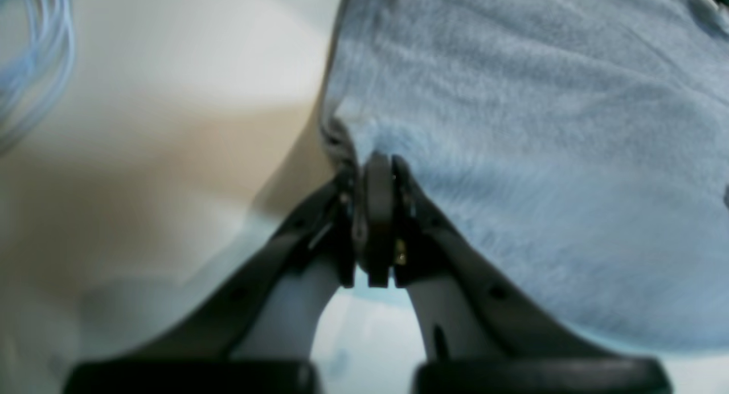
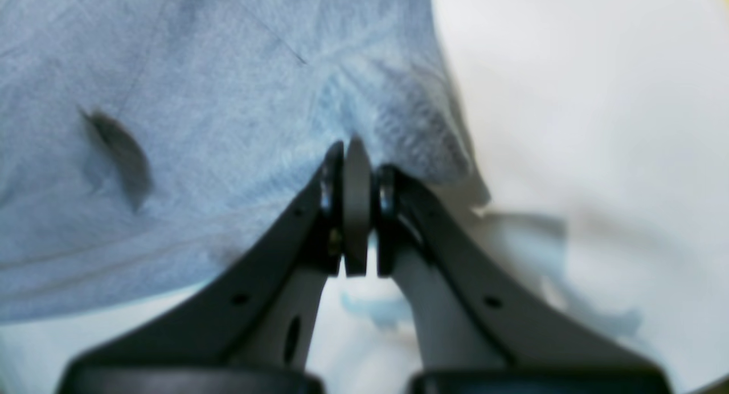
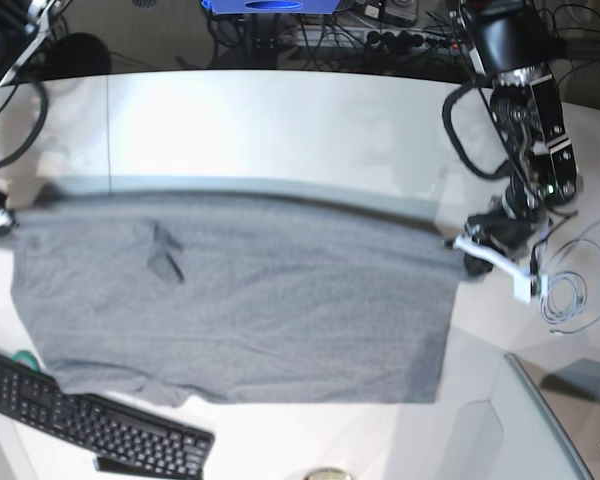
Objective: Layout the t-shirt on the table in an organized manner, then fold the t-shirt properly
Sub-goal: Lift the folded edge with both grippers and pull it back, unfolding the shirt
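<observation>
**A:** Where is the t-shirt point(image 3: 250, 300) right now?

**B:** It is stretched wide across the white counter point(image 3: 280, 120), held taut between my two arms. In the base view it runs from my right side, at that view's left, over to my left side, at that view's right. Its lower edge hangs close to the black keyboard point(image 3: 90, 425) at the near corner, and part of the cloth overlaps the keyboard's top edge.

**A:** What is your left claw point(image 1: 373, 172) doing?

**B:** It is pinched tight on an edge of the grey cloth. From the left wrist view the fabric spreads up and to the right from the tips, with bare counter on the other side.

**A:** And the right claw point(image 2: 353, 155)?

**B:** Clamped on the shirt as well. In the right wrist view the cloth fans out up and to the left of the tips. There is a small dark fold in the fabric off to the left.

**A:** Anything else nearby?

**B:** A coil of pale cable point(image 3: 565, 295) lies on the counter just beside my left arm, apart from the shirt.
</observation>
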